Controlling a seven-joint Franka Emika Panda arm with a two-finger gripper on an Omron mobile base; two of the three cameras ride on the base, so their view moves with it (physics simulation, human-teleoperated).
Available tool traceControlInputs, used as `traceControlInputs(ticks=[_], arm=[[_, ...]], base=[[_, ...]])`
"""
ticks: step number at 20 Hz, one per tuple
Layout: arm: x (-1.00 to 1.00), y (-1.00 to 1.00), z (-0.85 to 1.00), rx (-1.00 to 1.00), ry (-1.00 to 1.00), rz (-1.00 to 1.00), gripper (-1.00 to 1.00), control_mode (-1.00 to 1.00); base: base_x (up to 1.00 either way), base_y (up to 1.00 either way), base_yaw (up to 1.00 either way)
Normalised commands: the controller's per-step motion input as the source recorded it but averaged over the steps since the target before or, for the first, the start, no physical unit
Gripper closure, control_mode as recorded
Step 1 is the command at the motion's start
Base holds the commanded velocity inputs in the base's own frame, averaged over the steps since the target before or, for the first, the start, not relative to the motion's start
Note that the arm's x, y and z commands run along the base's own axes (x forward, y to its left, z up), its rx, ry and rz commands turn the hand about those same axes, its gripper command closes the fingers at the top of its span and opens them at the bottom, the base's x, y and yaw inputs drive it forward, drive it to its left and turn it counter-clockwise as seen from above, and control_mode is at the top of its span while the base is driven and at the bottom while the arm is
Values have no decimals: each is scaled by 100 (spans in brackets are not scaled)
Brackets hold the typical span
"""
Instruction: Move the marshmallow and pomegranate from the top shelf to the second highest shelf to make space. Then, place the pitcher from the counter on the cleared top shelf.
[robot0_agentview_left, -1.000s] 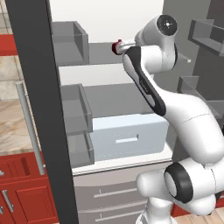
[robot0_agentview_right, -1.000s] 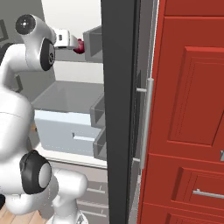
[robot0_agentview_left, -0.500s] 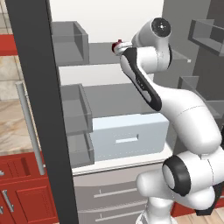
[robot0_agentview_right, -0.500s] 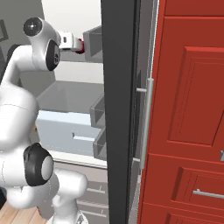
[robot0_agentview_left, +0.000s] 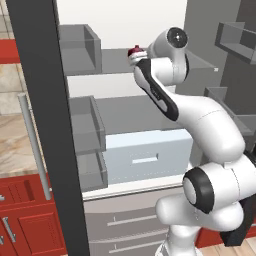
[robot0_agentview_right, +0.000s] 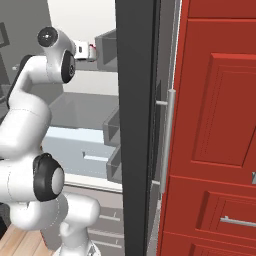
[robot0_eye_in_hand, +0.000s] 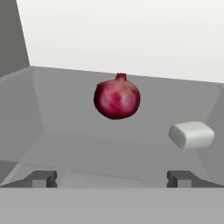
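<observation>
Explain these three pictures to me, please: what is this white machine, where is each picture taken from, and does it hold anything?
It is a white robot arm on a base that drives, reaching into an open fridge in a rendered kitchen. Two pictures come from cameras on the base, behind the arm to its left and right. The third comes from a camera on the hand, looking along the pincer; the two small dark stubs at its bottom are the fingertips. They stand wide open and hold nothing. Ahead of them on the top shelf lie a red pomegranate and, off to one side of it, a small off-white marshmallow. They do not touch. The left base view shows the pomegranate beside the arm.
</observation>
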Motion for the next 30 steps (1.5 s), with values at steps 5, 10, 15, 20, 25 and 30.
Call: traceControlInputs(ticks=[5, 10, 15, 20, 25, 30], arm=[[44, 0, 0, 0, 2, 0, -100, -100], [39, 0, 0, 0, 7, -1, -100, -100], [39, 0, 0, 0, 7, 0, -100, -100], [37, 3, 0, 0, 4, 0, -100, -100], [34, 3, -1, 0, 1, 0, -100, -100], [31, 2, -5, 0, 0, 0, -100, -100]], base=[[0, 0, 0], [0, 0, 0], [0, 0, 0], [0, 0, 0], [0, 0, 0], [0, 0, 0]])
